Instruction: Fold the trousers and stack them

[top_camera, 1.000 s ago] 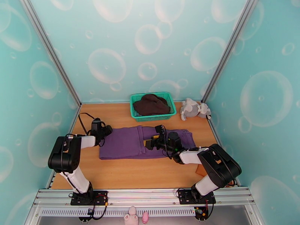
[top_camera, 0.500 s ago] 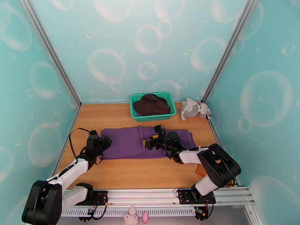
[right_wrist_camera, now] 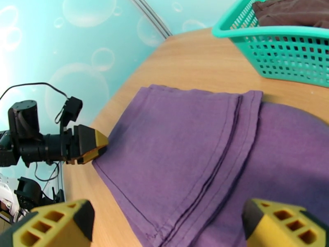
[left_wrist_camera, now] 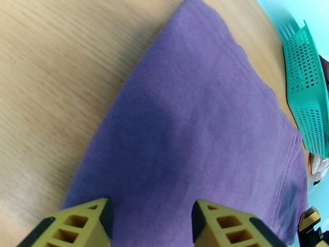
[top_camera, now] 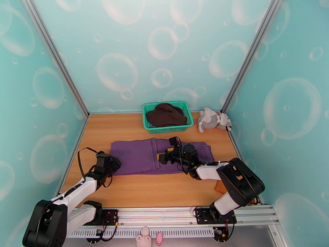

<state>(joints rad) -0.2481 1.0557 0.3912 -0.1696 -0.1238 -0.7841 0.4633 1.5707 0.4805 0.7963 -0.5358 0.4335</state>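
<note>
The purple trousers (top_camera: 137,158) lie flat across the middle of the table, with the leg part folded over toward the right. My left gripper (top_camera: 115,163) sits low at their near-left corner. In the left wrist view its yellow fingertips (left_wrist_camera: 78,225) stand apart over the purple fabric (left_wrist_camera: 197,132), so the left gripper (left_wrist_camera: 150,225) is open and holds nothing. My right gripper (top_camera: 163,155) hovers over the trousers' middle, and its right wrist view shows it (right_wrist_camera: 168,227) wide open above the cloth (right_wrist_camera: 185,136), facing the left gripper (right_wrist_camera: 88,145).
At the back stands a green basket (top_camera: 149,120) holding a dark brown garment (top_camera: 166,115). A grey plush toy (top_camera: 211,119) lies to its right. Bare wood runs along the table's near edge. Teal walls close in on three sides.
The left arm swung down from the trousers' far-left end to their near-left corner, now stretched low. The right arm and the trousers stayed put.
</note>
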